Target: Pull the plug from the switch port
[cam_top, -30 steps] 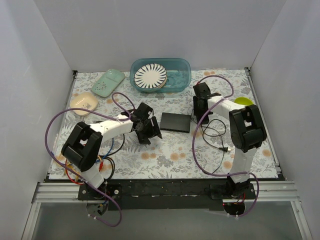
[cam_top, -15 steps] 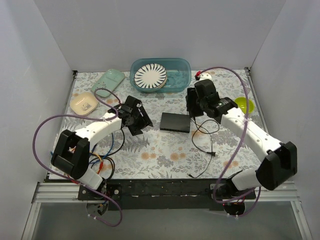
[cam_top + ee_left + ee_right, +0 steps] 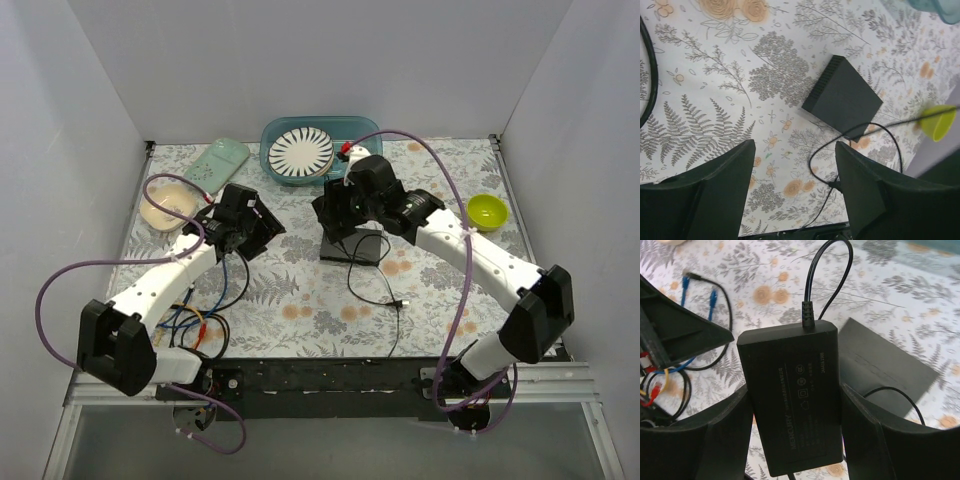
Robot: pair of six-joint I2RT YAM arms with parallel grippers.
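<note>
Right wrist: right gripper [image 3: 792, 390] clamps adapter [image 3: 787, 360], axis 12–6 o'clock, cable [image 3: 816, 277] exits 12, switch [image 3: 890, 371] at 3; left gripper [image 3: 794, 150] spread.

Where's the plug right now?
Right wrist view: a cable, not the plug, comes out of the far end of the black adapter held in the right tool, above the flat black box.

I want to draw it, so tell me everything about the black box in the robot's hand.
The black box is a matte, plastic-looking rectangle with small pale writing including MERCURY. The right hand pinches its long sides, holding it above the flowery table. A black cable with a ribbed sleeve comes out of its far end.
</note>
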